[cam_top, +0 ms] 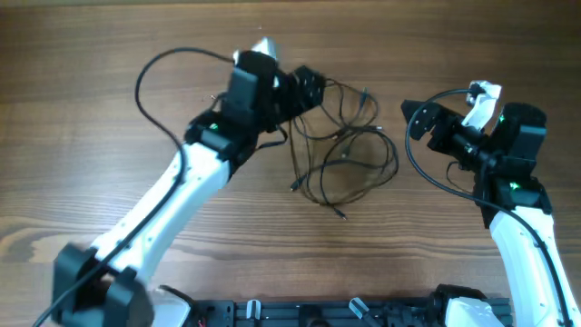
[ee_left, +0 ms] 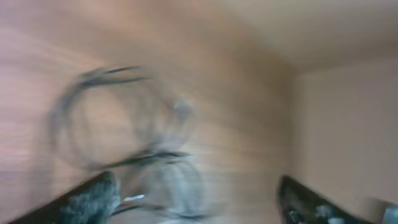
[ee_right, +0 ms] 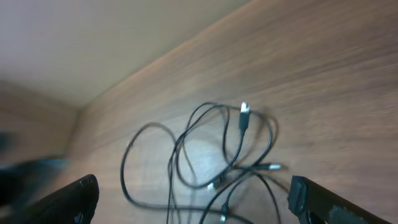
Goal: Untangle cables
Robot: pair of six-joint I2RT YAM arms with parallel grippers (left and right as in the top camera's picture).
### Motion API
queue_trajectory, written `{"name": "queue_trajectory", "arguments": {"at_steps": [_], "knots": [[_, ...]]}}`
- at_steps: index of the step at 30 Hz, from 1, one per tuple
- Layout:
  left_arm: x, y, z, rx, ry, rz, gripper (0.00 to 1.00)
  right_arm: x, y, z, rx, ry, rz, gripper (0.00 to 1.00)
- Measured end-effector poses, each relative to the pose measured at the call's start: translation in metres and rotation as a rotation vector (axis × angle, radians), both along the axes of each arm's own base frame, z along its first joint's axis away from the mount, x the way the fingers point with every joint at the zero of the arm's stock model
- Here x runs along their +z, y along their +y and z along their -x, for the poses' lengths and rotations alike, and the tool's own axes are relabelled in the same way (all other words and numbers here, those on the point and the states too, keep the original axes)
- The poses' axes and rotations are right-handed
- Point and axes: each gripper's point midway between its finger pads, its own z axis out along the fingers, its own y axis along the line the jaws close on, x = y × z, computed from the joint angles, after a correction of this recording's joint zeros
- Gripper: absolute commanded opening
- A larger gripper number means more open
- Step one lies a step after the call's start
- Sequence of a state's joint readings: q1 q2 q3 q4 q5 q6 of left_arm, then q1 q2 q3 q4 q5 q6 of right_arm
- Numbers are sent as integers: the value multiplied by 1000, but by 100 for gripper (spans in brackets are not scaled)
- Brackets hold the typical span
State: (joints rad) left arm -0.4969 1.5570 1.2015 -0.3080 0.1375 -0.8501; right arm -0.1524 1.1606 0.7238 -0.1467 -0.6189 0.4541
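Several thin black cables (cam_top: pixel 345 145) lie on the wooden table in one loose, overlapping bunch of loops, with small plug tips showing at the lower edge. My left gripper (cam_top: pixel 309 89) sits at the bunch's upper left edge. The left wrist view is motion-blurred; there the left gripper (ee_left: pixel 199 205) stands wide open, and smeared cable loops (ee_left: pixel 106 118) lie ahead of and between its fingers. My right gripper (cam_top: pixel 418 118) hovers right of the bunch, apart from it. In its wrist view the right gripper (ee_right: pixel 196 205) is open, with the cables (ee_right: pixel 211 155) and a silver plug tip (ee_right: pixel 244 109) in front.
A thick black arm wire (cam_top: pixel 154 82) arcs over the table behind the left arm. Another (cam_top: pixel 422 154) loops beside the right arm. A black rail (cam_top: pixel 318 313) runs along the table's front edge.
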Motion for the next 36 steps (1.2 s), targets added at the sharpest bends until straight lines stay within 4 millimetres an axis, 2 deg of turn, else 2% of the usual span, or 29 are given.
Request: {"name": "queue_trajectory", "arguments": {"at_steps": [1, 3, 5, 9, 10, 14, 15, 17, 18, 20, 21, 23, 25, 27, 28, 30, 32, 34, 35, 36], "knots": [[-25, 11, 2, 38, 66, -71, 100, -2, 2, 2, 11, 12, -9, 100], [-56, 28, 7, 81, 155, -160, 100, -5, 7, 7, 39, 31, -21, 100], [-76, 43, 11, 115, 214, -224, 100, -5, 20, 12, 117, 7, 10, 99], [-77, 59, 5, 183, 229, -222, 100, -4, 68, 21, 353, -119, 130, 100], [-77, 67, 2, 228, 244, -202, 100, -10, 89, 25, 447, -150, 170, 100], [-83, 86, 3, 352, 336, -125, 100, -39, 128, 25, 569, -178, 302, 100], [-85, 96, 2, 388, 374, -93, 100, -48, 134, 21, 571, -183, 353, 99], [-86, 102, 3, 415, 412, -48, 100, -63, 144, 12, 569, -201, 437, 83], [-86, 102, 3, 418, 426, -31, 100, -73, 150, 7, 566, -209, 488, 67], [-87, 98, 7, 406, 446, -22, 100, -91, 152, -2, 529, -194, 559, 15], [-89, 95, 13, 397, 464, -28, 100, -99, 149, -10, 491, -188, 599, 4], [-93, 86, 23, 370, 496, -45, 100, -103, 137, -20, 388, -141, 593, 4], [-106, 70, 36, 324, 539, -77, 100, -96, 130, -27, 331, -130, 564, 4], [-123, 53, 43, 279, 574, -103, 100, -62, 121, -42, 266, -176, 515, 4], [-130, 45, 46, 258, 586, -107, 100, -34, 117, -50, 237, -223, 491, 4], [-139, 18, 50, 187, 582, -95, 100, 34, 109, -65, 174, -351, 450, 4], [-142, -14, 51, 92, 532, -83, 100, 77, 100, -71, 137, -412, 432, 4], [-146, -39, 58, -4, 489, -99, 100, 86, 88, -74, 117, -389, 434, 4], [-155, -51, 65, -49, 474, -129, 100, 88, 81, -76, 102, -377, 435, 4], [-162, -54, 69, -65, 480, -151, 100, 90, 74, -77, 88, -368, 438, 4]]}}
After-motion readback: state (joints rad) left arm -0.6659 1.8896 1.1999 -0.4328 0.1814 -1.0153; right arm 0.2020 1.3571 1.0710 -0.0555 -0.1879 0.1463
